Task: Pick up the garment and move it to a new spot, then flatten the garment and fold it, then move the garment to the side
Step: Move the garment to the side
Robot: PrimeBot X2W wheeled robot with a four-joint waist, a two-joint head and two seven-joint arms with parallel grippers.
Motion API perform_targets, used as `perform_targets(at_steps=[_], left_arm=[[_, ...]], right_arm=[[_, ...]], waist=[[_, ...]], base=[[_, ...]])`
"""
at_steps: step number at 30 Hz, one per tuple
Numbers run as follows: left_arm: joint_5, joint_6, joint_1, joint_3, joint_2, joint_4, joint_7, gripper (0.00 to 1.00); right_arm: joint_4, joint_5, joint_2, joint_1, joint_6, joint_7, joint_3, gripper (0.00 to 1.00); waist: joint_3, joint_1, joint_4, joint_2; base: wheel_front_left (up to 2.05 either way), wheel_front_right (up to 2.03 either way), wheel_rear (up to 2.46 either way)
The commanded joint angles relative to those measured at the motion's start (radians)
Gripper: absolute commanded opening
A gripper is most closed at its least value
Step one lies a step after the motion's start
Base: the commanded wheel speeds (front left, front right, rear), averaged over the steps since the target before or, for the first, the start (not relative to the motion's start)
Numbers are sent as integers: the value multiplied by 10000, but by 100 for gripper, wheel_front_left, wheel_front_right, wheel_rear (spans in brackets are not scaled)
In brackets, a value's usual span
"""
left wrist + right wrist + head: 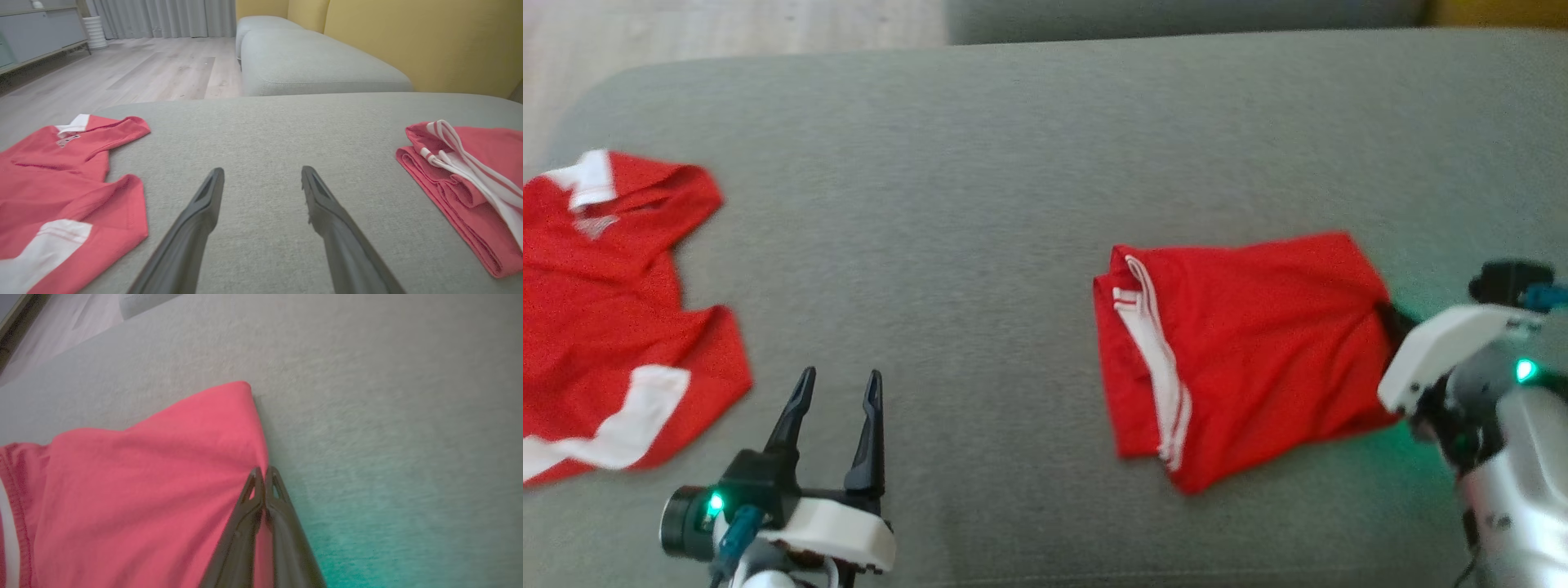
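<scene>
The right claw (264,473) grips the right edge of the folded red shorts (1258,343), which stretch leftward from it; the left claw (837,388), open, sits farther off.

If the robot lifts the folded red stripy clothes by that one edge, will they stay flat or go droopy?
Probably droopy: the folded red garment is thin, soft cloth, and the right gripper pinches just one edge. Its stacked layers lie loose, so the fold may fall open. It looks light for its size.
</scene>
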Motion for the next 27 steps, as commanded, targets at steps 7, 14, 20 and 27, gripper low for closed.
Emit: perform_targets(at_steps=[7,14,20,27], left_arm=[[43,90,-571,399,-49,-759,-122,100],[336,-61,-927,239,-40,-1178,-122,100],[536,8,-1126,164,-23,-1514,-122,100],[515,199,-1062,321,11,-1802,-122,100]], right_arm=[[340,-1132,-997,-1836,67,-1081,-638,0],[1377,-2856,-1994,-3626,67,-2254,-2121,0],[2286,-4938,-2838,-4916,67,-3044,-4427,0],[2358,-7730,-2962,-5784,67,-3272,-7051,42]], waist=[[920,0,-1120,0],[2110,0,-1189,0],[2794,0,-663,0],[3232,0,-323,0]], base=[[0,0,0],[0,0,0],[0,0,0],[0,0,0]])
